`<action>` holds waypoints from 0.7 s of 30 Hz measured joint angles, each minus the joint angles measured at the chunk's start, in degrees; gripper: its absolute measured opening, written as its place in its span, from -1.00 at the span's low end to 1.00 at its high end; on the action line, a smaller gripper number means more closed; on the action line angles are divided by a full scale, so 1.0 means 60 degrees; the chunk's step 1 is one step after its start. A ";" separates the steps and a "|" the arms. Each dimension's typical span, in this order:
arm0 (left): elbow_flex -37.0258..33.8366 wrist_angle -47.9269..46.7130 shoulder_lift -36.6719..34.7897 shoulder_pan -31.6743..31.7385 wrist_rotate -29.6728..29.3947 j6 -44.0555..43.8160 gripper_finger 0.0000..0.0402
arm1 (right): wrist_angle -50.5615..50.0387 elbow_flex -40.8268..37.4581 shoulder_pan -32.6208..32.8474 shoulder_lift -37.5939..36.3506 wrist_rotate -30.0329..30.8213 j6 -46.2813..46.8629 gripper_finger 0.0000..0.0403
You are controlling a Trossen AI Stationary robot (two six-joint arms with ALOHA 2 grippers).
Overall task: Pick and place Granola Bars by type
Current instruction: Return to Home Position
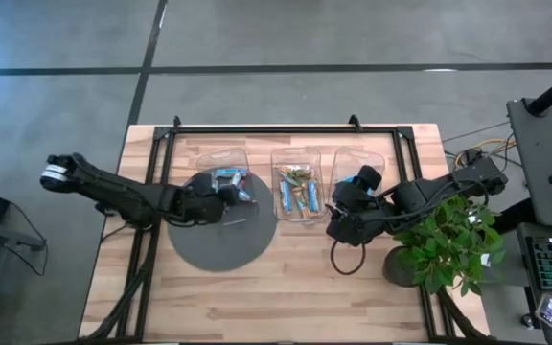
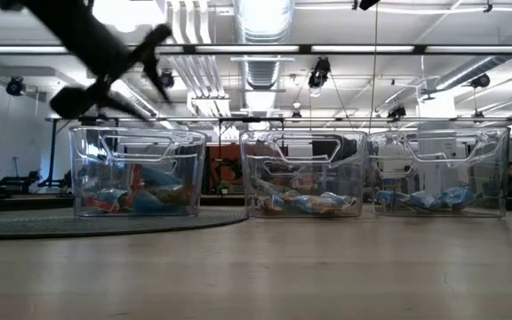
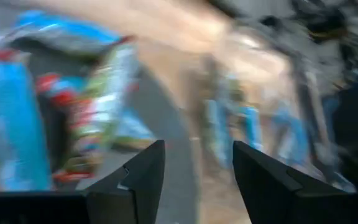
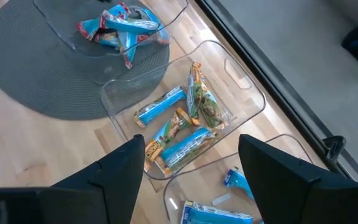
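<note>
Granola bars [image 1: 297, 192], small flat wrapped oblongs, lie in three clear plastic rectangular bins across the middle of the overhead frame. The left bin [image 2: 87, 169], on the round grey mat [image 1: 220, 244], holds blue-and-red wrappers. The left gripper [image 1: 230, 195] hovers over it, claw released, nothing between the fingers. The centre bin [image 2: 256, 164] carries blue and tan-green bars. Just right of centre, the right gripper [image 1: 338, 215] hangs beside the third bin [image 2: 496, 164] with its bright blue bars, claw partly open, empty. At far right stands a leafy potted plant [image 1: 448, 240].
</note>
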 joint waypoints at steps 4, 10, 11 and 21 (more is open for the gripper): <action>0.1304 0.0246 0.0000 -0.0899 -0.0746 0.2074 -0.15 | -0.0011 0.0000 0.0022 0.0000 -0.0075 0.0000 0.24; 0.3173 0.0343 0.0019 -0.2390 -0.1242 0.5311 -0.15 | 0.0006 0.0000 -0.0001 -0.0024 -0.0783 -0.1161 0.24; 0.3391 0.0342 0.0022 -0.2554 -0.1249 0.5496 -0.15 | 0.0018 0.0000 -0.0079 -0.0069 -0.0916 -0.1435 0.24; 0.3645 0.0924 0.0076 -0.3340 -0.1335 0.5397 -0.15 | 0.0411 -0.0141 -0.2370 -0.1491 -0.2840 -0.3559 0.24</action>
